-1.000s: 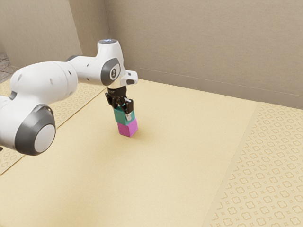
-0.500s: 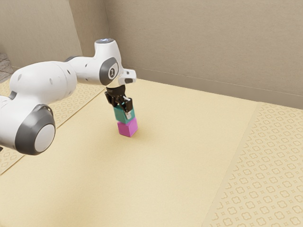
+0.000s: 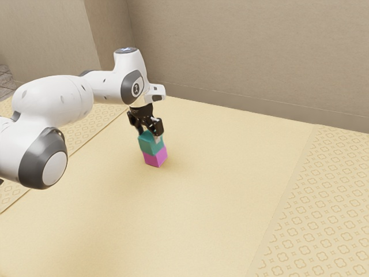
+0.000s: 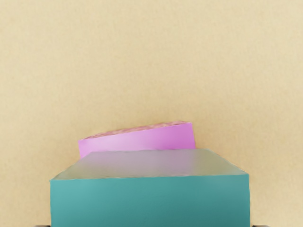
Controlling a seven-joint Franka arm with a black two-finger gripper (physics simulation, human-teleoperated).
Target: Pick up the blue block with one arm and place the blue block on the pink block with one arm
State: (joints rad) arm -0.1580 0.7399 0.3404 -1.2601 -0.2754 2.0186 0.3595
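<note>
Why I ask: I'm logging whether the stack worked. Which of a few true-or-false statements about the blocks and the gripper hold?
1. The blue block rests on top of the pink block. True.
2. The pink block stands on one of the patterned strips. False: it stands on the plain tan surface, between the patterned strips.
3. The gripper is directly over the blue block, right at its top. True.
4. The stack stands at the exterior view's far right. False: it stands left of centre in the exterior view, close under the arm's hand.
</note>
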